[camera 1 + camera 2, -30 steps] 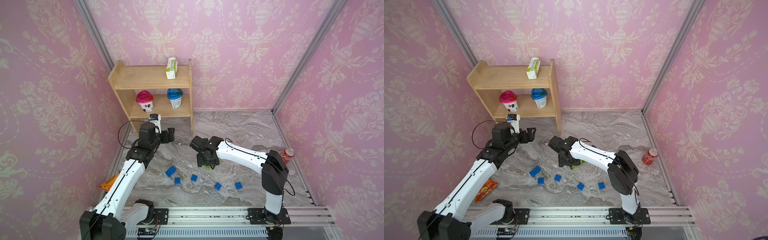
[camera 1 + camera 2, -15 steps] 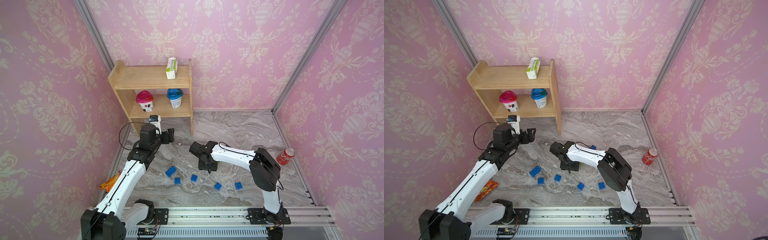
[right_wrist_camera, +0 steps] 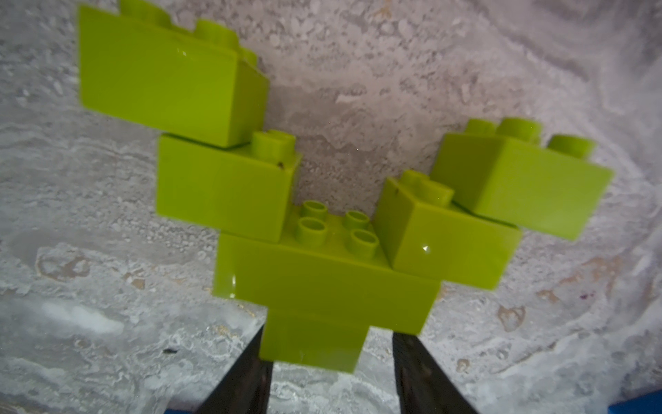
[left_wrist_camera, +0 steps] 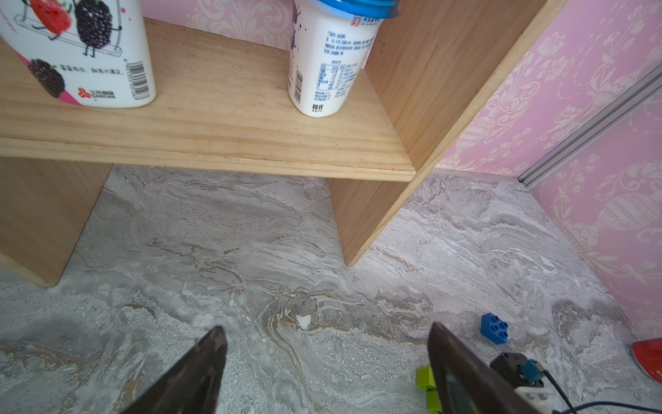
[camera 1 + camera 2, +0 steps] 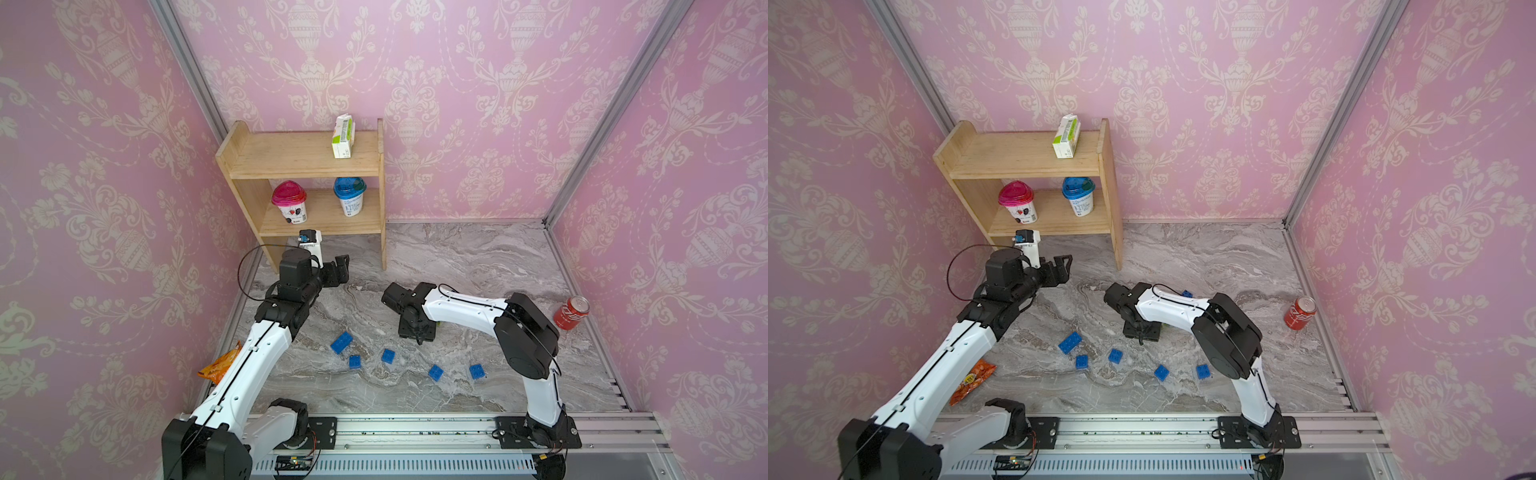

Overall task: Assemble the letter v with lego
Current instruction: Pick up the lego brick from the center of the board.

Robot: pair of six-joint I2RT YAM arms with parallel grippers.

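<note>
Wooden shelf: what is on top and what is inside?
On top stands a green-and-white carton. Inside, a pink-lidded cup and a blue-lidded cup stand on the lower board. From above, the top board covers its back part.

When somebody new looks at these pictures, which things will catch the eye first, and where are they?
The lime-green lego V fills the right wrist view, its bottom brick between the fingers of the right gripper. In both top views, blue bricks lie scattered on the marble floor. A wooden shelf stands at the back left, a red can by the right wall.
</note>
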